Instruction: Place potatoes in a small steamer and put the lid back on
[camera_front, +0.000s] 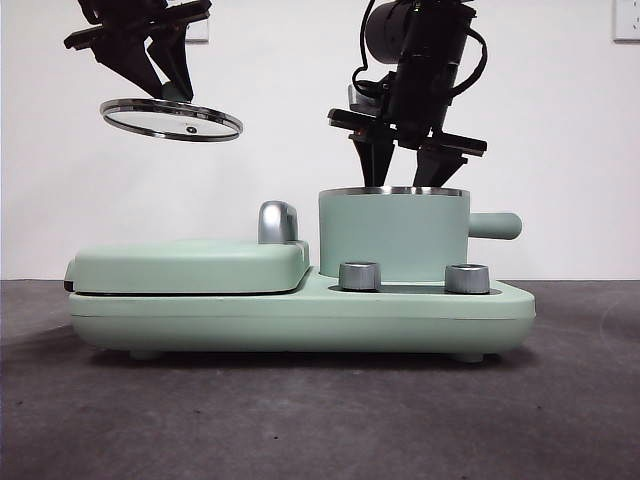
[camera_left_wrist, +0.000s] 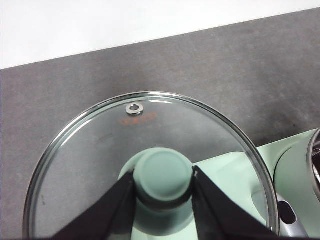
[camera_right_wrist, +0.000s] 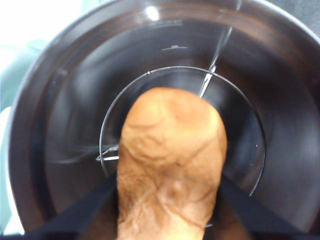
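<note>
We see our right gripper (camera_front: 404, 150) lowered into the mint-green steamer (camera_front: 393, 235), jaws opening to let go of the potato (camera_right_wrist: 170, 165) inside. Our left gripper (camera_front: 160, 70) pinches the knob (camera_left_wrist: 164, 176) of the glass lid (camera_front: 171, 119), keeping it high and aside, clear of the pot's mouth. Only the right wrist view shows the potato; the front view hides it behind the pot wall.

We are seeing the oblong orange-brown potato (camera_right_wrist: 170, 165) hanging end-down inside the dark steel interior of the mint-green cylindrical steamer (camera_front: 393, 232), which is standing on its base. We are watching the round steel-rimmed glass lid (camera_front: 171, 119) hovering, slightly tilted, well off to one side.
</note>
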